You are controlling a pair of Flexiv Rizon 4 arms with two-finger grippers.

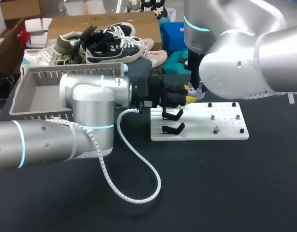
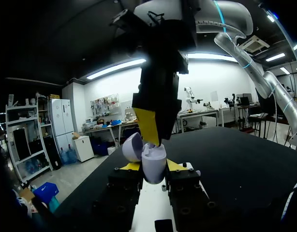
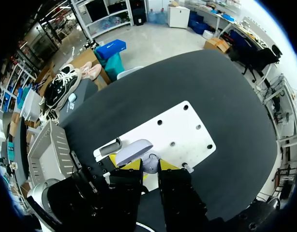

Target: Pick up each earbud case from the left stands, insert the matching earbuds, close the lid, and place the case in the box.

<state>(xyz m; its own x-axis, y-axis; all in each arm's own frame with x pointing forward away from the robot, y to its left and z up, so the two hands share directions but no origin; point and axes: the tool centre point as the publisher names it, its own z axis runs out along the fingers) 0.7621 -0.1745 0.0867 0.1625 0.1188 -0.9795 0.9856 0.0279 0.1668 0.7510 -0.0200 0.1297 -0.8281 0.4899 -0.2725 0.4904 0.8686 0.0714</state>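
Observation:
My left gripper (image 2: 153,166) is shut on a pale lavender earbud case (image 2: 153,162). It holds the case upright over the white stand board (image 1: 221,130), with the lid (image 2: 133,146) swung open. My right gripper (image 3: 149,166) comes straight down onto the case mouth. Its yellow tips stand close together, pinching a small pale earbud (image 3: 149,163). In the head view both grippers meet near the middle of the board's back edge, left gripper (image 1: 187,100) under right gripper (image 1: 194,89). Two black stands (image 1: 172,116) on the board are bare. The grey box (image 1: 22,96) sits at the far left.
Small pegs (image 1: 216,129) dot the right half of the board. The left arm's white coiled cable (image 1: 139,169) loops over the dark table in front of the board. The left arm's body lies between the box and the board.

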